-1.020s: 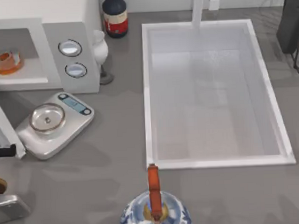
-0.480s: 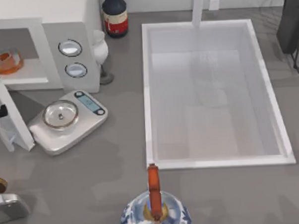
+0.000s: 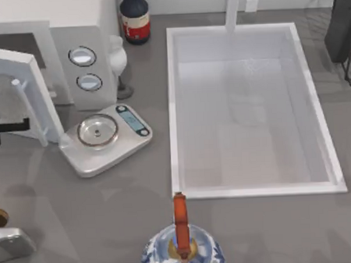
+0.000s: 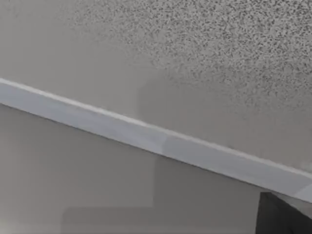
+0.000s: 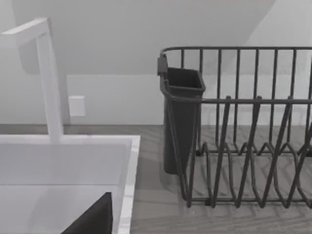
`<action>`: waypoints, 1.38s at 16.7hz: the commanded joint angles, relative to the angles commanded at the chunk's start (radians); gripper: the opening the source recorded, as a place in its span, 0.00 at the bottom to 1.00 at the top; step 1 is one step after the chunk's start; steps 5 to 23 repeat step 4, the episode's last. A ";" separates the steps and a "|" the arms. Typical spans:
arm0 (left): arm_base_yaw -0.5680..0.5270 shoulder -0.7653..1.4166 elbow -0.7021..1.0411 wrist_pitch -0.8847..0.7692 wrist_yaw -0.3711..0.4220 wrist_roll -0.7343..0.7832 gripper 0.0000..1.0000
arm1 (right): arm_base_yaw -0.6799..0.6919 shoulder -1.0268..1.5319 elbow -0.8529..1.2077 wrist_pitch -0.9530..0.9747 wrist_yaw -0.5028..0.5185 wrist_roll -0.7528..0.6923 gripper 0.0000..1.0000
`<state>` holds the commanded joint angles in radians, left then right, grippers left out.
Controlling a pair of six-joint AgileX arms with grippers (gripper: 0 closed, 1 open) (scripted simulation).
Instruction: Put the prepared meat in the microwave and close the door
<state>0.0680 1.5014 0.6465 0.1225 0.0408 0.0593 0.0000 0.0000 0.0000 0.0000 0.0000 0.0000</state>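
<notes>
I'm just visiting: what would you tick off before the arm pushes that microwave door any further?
1. Door partly swung toward the microwave, not shut: not ok yet.
2. Meat inside: cannot tell, the door hides the opening.
3. Left gripper at the door's outer face by the top view's left edge: ok.
4. Scale touching the door's free edge, in the swing path: not ok.
5. Kettle at the front, apart from the door: ok.
6. Bottle beside the microwave, upright: ok.

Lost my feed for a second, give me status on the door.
Left gripper at the table's left edge, against the door. Door partly swung toward the microwave, not shut. Scale touching the door's free edge, in the way.
</notes>
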 joint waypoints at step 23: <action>-0.021 0.052 0.026 -0.001 -0.015 0.010 0.00 | 0.000 0.000 0.000 0.000 0.000 0.000 1.00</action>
